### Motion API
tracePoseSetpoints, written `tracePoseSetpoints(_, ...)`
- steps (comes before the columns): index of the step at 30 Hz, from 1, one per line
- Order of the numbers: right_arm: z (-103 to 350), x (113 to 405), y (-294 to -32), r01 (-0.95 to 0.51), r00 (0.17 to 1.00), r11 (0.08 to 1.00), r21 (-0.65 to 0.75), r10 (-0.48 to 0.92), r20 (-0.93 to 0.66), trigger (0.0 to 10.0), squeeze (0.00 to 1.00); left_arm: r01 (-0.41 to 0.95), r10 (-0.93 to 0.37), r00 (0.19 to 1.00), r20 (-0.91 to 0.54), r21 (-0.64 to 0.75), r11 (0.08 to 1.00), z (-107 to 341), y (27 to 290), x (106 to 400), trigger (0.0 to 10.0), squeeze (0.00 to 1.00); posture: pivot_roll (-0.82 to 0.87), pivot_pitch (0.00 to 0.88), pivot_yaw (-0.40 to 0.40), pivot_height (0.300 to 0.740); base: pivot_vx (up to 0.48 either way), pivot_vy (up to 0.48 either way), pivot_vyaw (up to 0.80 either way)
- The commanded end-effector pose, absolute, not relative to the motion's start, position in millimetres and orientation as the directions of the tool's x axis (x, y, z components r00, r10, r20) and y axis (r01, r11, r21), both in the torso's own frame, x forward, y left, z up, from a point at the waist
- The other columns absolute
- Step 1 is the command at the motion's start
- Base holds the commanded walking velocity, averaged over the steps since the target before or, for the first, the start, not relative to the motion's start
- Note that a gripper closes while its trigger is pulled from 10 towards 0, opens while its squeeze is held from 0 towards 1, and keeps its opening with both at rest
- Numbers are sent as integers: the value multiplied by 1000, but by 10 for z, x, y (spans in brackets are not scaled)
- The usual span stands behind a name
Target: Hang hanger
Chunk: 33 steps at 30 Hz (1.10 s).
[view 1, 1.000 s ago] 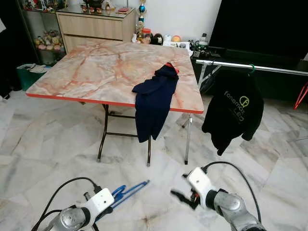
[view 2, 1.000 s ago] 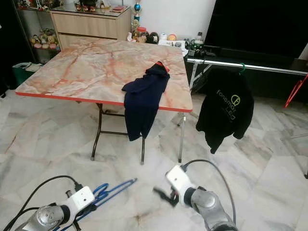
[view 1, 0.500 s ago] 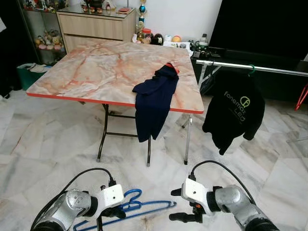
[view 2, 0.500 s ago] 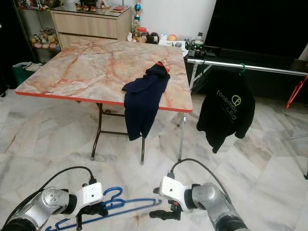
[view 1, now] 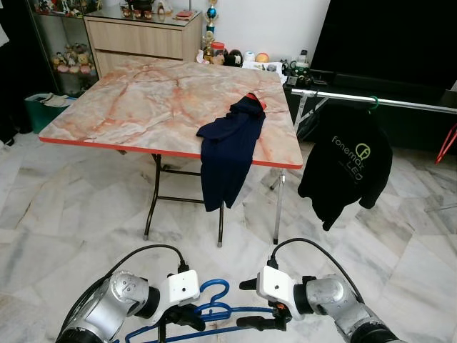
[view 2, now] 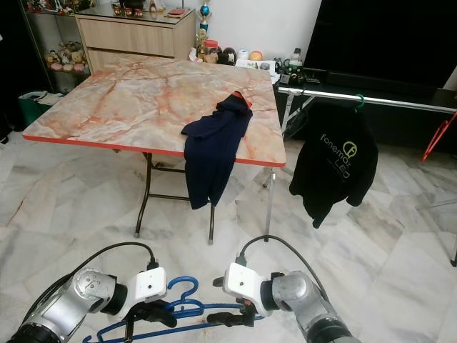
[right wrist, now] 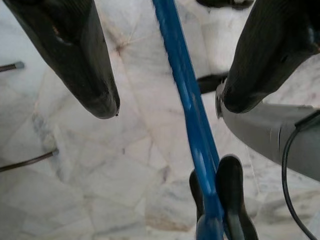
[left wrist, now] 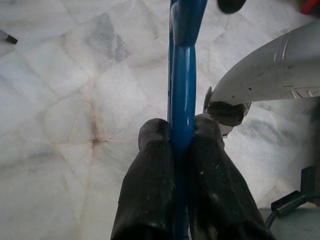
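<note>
The blue hanger [view 1: 207, 314] is held low in front of the robot, above the marble floor [view 1: 86, 214], with its hook [view 1: 214, 288] pointing up and away from the robot. The left hand [left wrist: 172, 150] is clamped on the hanger; both black fingers [left wrist: 150, 175] press against the blue bar from either side. The right hand [right wrist: 167, 95] sits astride the same bar with its fingers spread wide and touching nothing, the bar running through the gap between them.

Ahead stands the marble-topped table [view 1: 143, 100] with a dark blue garment [view 1: 228, 153] draped over its near edge. To the right of the table, a metal rail [view 1: 378, 101] carries a black shirt [view 1: 346, 168] on a green hanger [view 1: 373, 102]. A wooden cabinet [view 1: 143, 39] stands behind the table.
</note>
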State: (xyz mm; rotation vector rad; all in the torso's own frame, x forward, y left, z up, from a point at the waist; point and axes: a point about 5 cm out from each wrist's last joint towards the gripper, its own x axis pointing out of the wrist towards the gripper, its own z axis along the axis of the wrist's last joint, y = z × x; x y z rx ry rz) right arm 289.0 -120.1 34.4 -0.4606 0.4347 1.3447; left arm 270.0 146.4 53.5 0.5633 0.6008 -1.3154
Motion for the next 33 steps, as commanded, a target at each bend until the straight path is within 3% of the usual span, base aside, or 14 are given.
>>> tracePoseSetpoints(1, 340, 2888, -1229, -983, 179, 174, -60, 822, -541, 10000, 0, 989, -700, 135, -701, 48, 143, 595, 1466, 2698, 10000, 0, 159, 0, -122, 740, 0, 0, 0)
tracePoseSetpoints(11, 252, 2803, -1144, -989, 118, 145, 9, 835, -538, 10000, 0, 990, -700, 126, -703, 43, 136, 700, 1424, 2686, 10000, 0, 170, 0, -121, 740, 0, 0, 0)
tracePoseSetpoints(21, 227, 2781, -1113, -987, 114, 157, 39, 848, -518, 10000, 0, 991, -700, 115, -705, 31, 132, 725, 1394, 2669, 10000, 0, 175, 0, -119, 740, 0, 0, 0)
tracePoseSetpoints(22, 221, 2775, -1109, -987, 111, 154, 39, 847, -520, 9020, 0, 991, -699, 115, -705, 30, 133, 730, 1387, 2669, 10000, 0, 175, 0, -119, 740, 0, 0, 0)
tracePoseSetpoints(23, 221, 2775, -1109, -987, 111, 154, 39, 847, -520, 9020, 0, 991, -699, 115, -705, 30, 133, 730, 1387, 2669, 10000, 0, 175, 0, -119, 740, 0, 0, 0)
tracePoseSetpoints(24, 212, 2771, -1106, -986, 114, 159, 43, 846, -521, 0, 0, 990, -700, 115, -705, 28, 135, 733, 1385, 2668, 10000, 0, 176, 0, -119, 740, 0, 0, 0)
tracePoseSetpoints(32, 153, 2734, -1108, -984, 107, 165, 59, 833, -543, 0, 0, 990, -698, 115, -706, 27, 135, 741, 1376, 2666, 10000, 0, 177, 0, -120, 740, 0, 0, 0)
tracePoseSetpoints(33, 149, 2730, -1108, -984, 108, 167, 62, 834, -542, 1098, 0, 991, -698, 114, -707, 28, 134, 743, 1374, 2665, 10000, 0, 177, 0, -120, 740, 0, 0, 0)
